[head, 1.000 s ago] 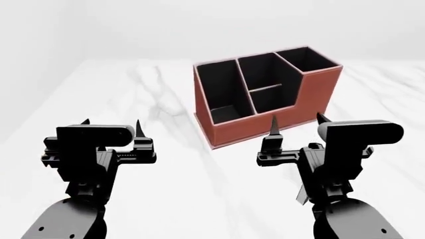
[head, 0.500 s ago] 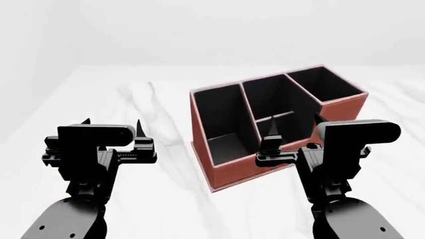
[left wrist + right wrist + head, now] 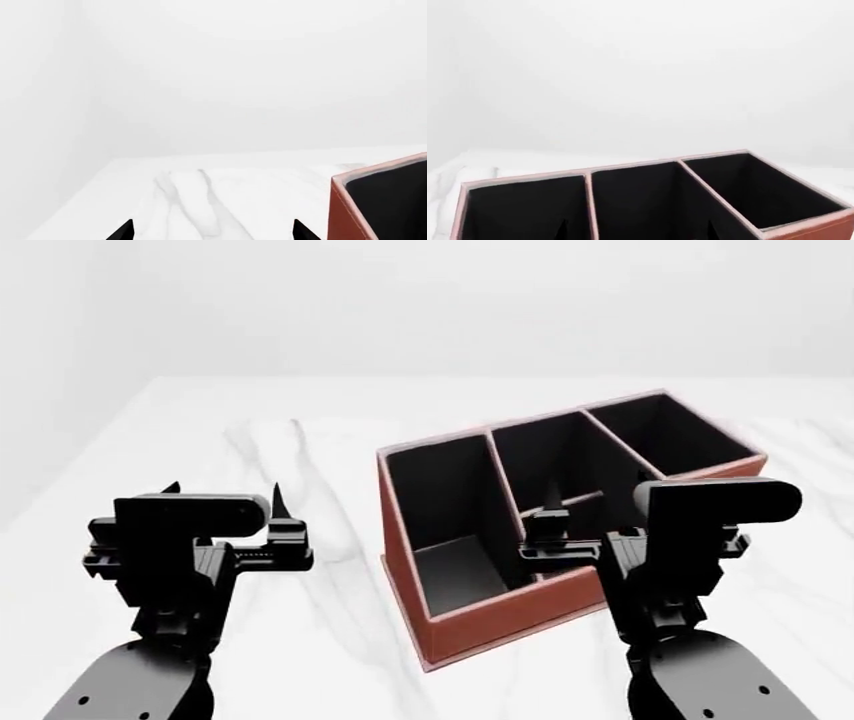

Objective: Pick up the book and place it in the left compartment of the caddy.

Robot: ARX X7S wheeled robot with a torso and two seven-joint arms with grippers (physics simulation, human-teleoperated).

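1. The book shows in none of the views.
2. The caddy (image 3: pixel 534 600) stands on the white marble table (image 3: pixel 200 440), its left compartment (image 3: pixel 447 520) empty.
3. The right gripper (image 3: pixel 594 510) hangs over the caddy, jaws parted, holding nothing.
4. The left gripper (image 3: pixel 223 502) hovers beside the caddy, jaws parted, empty.

Head camera looks down; the low right wrist camera faces the caddy (image 3: pixel 534 610) too.

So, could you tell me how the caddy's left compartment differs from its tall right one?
The left compartment is long and narrow, running the caddy's full depth; the right one is squarer. The left one's rim sits level with the right one's. Both are black-lined, and nothing shows inside them.
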